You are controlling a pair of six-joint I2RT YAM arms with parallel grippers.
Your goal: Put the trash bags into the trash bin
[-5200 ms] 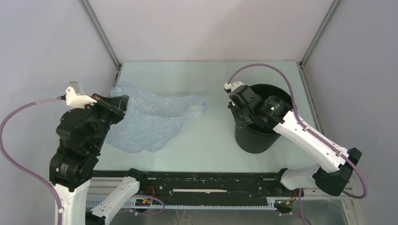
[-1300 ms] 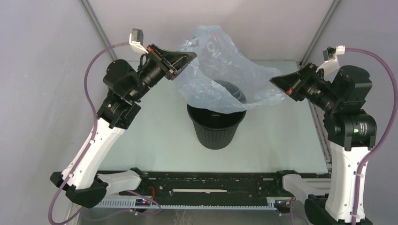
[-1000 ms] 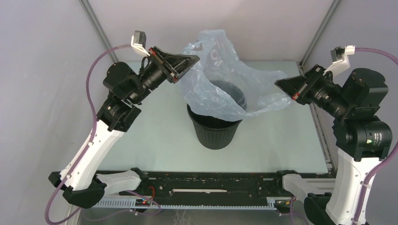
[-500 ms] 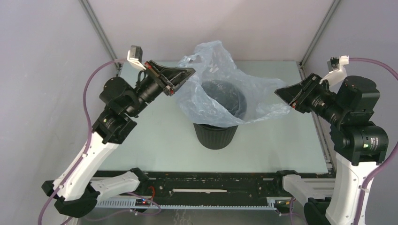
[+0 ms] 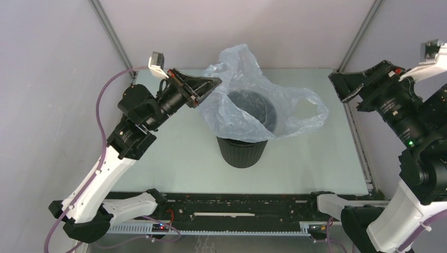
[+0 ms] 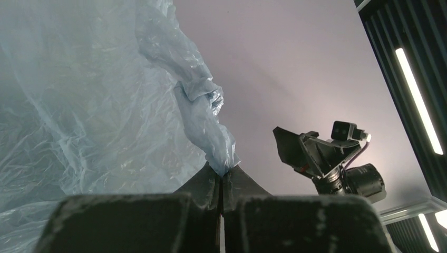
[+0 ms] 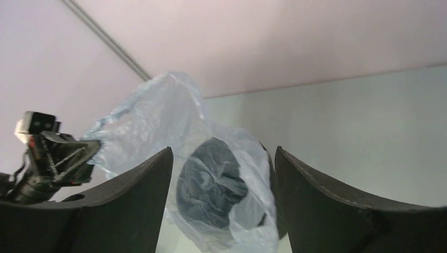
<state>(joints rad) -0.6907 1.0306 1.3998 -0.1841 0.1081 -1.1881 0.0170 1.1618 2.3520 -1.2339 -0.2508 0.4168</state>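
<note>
The pale blue trash bag [image 5: 243,108] is draped over the mouth of the black ribbed trash bin [image 5: 241,153], and its middle sags into the bin. My left gripper [image 5: 214,82] is shut on the bag's left corner and holds it up above the bin's left rim; the left wrist view shows film [image 6: 105,105] pinched at the tips of the left gripper [image 6: 222,176]. The right gripper [image 5: 343,87] is open and empty, raised well to the right of the bag. Between the spread fingers of the right gripper [image 7: 223,151] I see the bag [image 7: 158,105] and the bin [image 7: 274,211].
The bag's right handle loop [image 5: 312,113] hangs free past the bin's right rim, over the pale green table [image 5: 174,158]. Metal frame posts [image 5: 112,37] rise at the back corners. A black rail [image 5: 237,203] runs along the near edge.
The right gripper opened, let go of the bag's right side and drew back up and to the right. That side of the bag dropped over the bin. The left arm moved up and to the right.
</note>
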